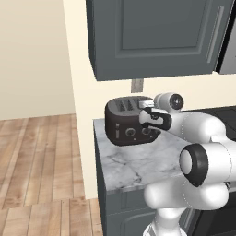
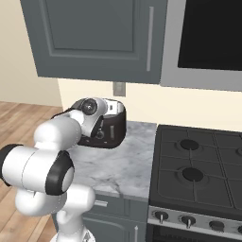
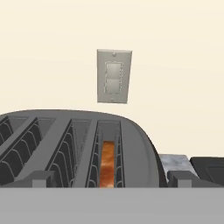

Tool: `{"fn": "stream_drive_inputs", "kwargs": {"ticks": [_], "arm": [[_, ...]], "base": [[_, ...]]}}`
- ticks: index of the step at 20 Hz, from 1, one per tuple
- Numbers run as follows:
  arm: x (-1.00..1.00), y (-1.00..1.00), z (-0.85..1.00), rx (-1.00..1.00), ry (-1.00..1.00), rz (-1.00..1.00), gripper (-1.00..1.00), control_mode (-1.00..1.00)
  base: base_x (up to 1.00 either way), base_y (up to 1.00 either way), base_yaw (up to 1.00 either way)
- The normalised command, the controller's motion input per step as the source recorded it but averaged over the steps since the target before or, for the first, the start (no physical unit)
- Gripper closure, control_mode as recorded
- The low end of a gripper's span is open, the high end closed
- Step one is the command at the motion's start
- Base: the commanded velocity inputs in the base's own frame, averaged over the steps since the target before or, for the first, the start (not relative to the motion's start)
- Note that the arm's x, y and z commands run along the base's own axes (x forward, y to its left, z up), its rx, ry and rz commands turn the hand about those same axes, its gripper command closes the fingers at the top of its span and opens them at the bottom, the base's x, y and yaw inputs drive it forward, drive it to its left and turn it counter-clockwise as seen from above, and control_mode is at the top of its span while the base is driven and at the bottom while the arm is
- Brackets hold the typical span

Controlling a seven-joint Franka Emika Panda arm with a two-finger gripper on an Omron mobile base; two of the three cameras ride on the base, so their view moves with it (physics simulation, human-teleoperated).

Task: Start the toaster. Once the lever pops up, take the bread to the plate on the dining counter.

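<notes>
The dark grey toaster [image 1: 126, 122] [image 2: 116, 128] stands at the back of a small marble counter [image 1: 138, 161], against the wall. In the hand view I look along the toaster's top [image 3: 74, 144]; a brown slice of bread [image 3: 107, 164] sits down in the right-hand slot. My gripper [image 3: 111, 181] is open, its fingertips [image 3: 40, 178] spread wide just above the toaster's near edge, with nothing between them. From the left base view the gripper [image 1: 148, 113] hovers at the toaster's right end. The plate and the dining counter are out of view.
A wall outlet [image 3: 113, 76] sits above the toaster. Dark grey upper cabinets [image 1: 152, 37] hang low over the counter. A black gas stove [image 2: 198, 165] adjoins the counter on the right, under a microwave [image 2: 210, 38]. Wooden floor [image 1: 37, 156] lies to the left.
</notes>
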Motion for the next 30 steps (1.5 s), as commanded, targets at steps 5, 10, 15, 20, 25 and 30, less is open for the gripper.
{"fn": "stream_drive_inputs", "kwargs": {"ticks": [5,10,15,20,25,30], "arm": [[0.0,0.0,0.0,0.0,0.0,0.0,-1.0,-1.0],[0.0,0.0,0.0,0.0,0.0,0.0,-1.0,-1.0],[0.0,0.0,0.0,0.0,0.0,0.0,-1.0,-1.0],[0.0,0.0,0.0,0.0,0.0,0.0,-1.0,-1.0],[0.0,0.0,0.0,0.0,0.0,0.0,-1.0,-1.0],[0.0,0.0,0.0,0.0,0.0,0.0,-1.0,-1.0]], "base": [[0.0,0.0,0.0],[0.0,0.0,0.0],[0.0,0.0,0.0],[0.0,0.0,0.0],[0.0,0.0,0.0],[0.0,0.0,0.0]]}}
